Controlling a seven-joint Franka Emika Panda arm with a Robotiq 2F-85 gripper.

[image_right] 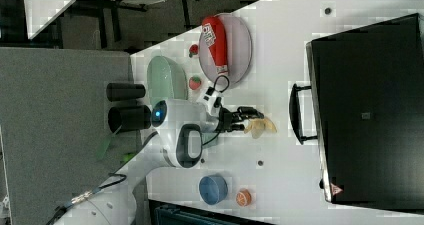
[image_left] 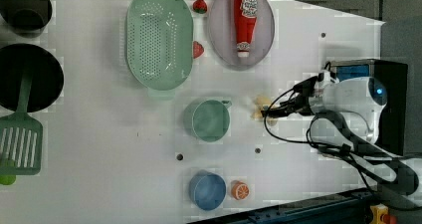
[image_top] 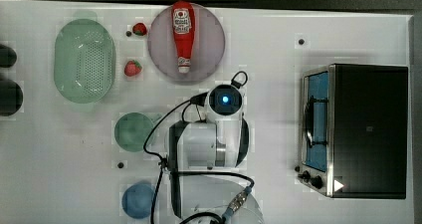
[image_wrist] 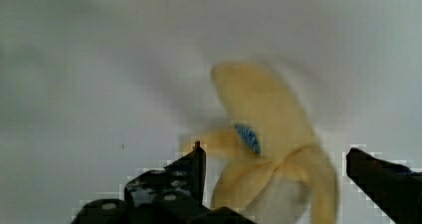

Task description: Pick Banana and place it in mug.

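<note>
A peeled yellow banana [image_wrist: 268,129] with a blue sticker lies on the white table [image_left: 99,144]; it also shows in the left view [image_left: 259,107] and the right view [image_right: 262,127]. My gripper [image_wrist: 274,154] is open, low over the table, with one black finger on each side of the banana's peel end and small gaps to it. The gripper [image_left: 272,110] comes at the banana from the left view's right. The pale green mug [image_left: 207,120] stands upright and empty, a short way off on the left view's left of the banana; it is also in the top view [image_top: 133,131].
A green colander [image_left: 159,37], a plate [image_left: 221,40] bearing a ketchup bottle [image_left: 245,15] and two strawberries [image_left: 198,49] lie beyond the mug. A blue cup [image_left: 206,190] and an orange slice [image_left: 240,189] sit nearer. A toaster oven [image_top: 363,129] stands at the top view's right.
</note>
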